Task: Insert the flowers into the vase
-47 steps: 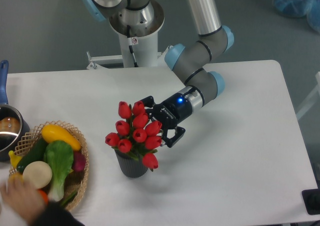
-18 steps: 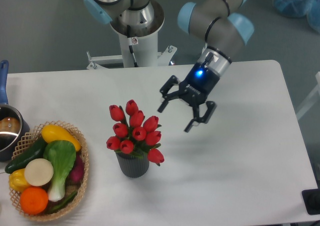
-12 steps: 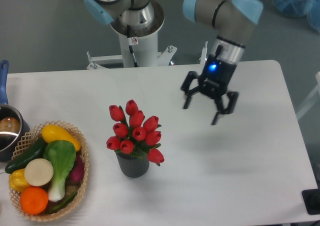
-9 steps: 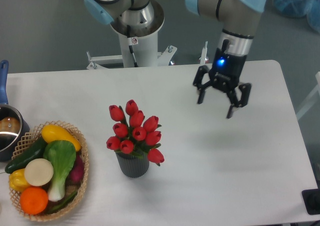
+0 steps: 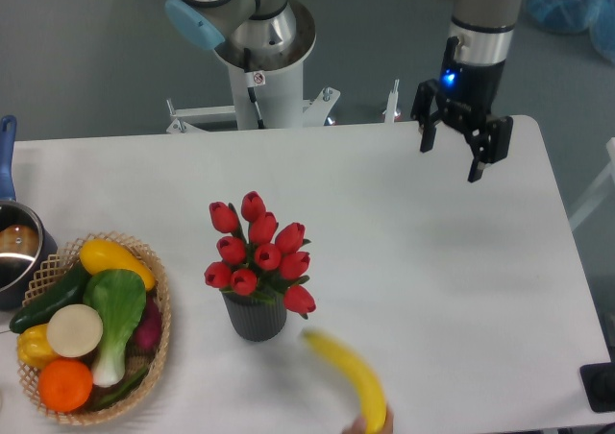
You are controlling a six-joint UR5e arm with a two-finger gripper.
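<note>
At the near edge of the desk (image 5: 461, 300), a yellow banana (image 5: 351, 378) is entering the view, blurred, with what seems to be a fingertip at its lower end; who is holding it is out of frame. Just beyond and to its left, the vase (image 5: 255, 317) is standing upright on the desk, and the flowers (image 5: 258, 253) are sitting in it, stems down inside the mouth and red heads fanning out above the rim. By that look, the task appears done. Farther left, a wicker basket (image 5: 154, 343) is holding vegetables, and a metal pot (image 5: 17, 252) is showing at the left edge.

At the far right side of the desk, the gripper (image 5: 463, 148) is hanging empty above the surface, its fingers spread wide and pointing down. The flowers are standing well apart from it, toward the near left, their long axis running roughly vertical. Any further move would likely be a retreat rather than another reach, since nothing is left between the fingers.
</note>
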